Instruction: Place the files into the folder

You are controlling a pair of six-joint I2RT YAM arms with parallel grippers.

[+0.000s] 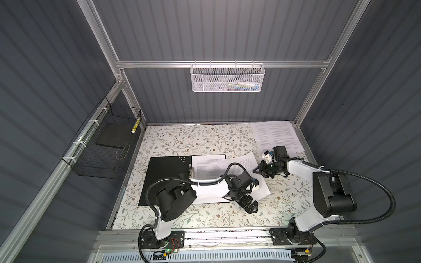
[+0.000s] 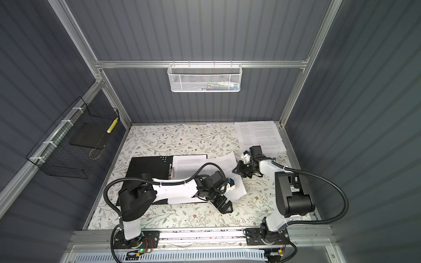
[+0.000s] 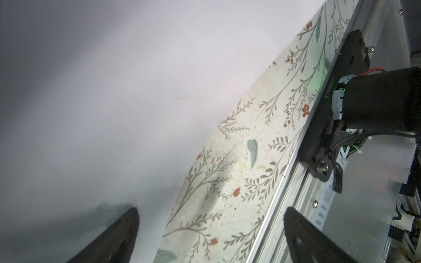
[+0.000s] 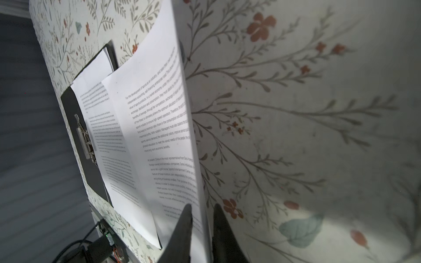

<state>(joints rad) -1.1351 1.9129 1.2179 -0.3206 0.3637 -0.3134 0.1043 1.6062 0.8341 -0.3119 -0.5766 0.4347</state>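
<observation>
Floral table | pinching printed sheet edge, sheet overlapping open folder, with right gripper jaws | holding left gripper jaws spread beside sheet

Your arms wear white shells over black joint housings; ribbed black cables loop alongside, and a green LED glows by the left base plate.

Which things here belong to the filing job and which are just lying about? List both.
Job: folder, filed sheet lying in it, skewed sheet pinched by the right gripper, paper stack at the far right, open left gripper.

Lying about: white mesh basket on the back rail, black wire basket at the left, dark slab inside it.
</observation>
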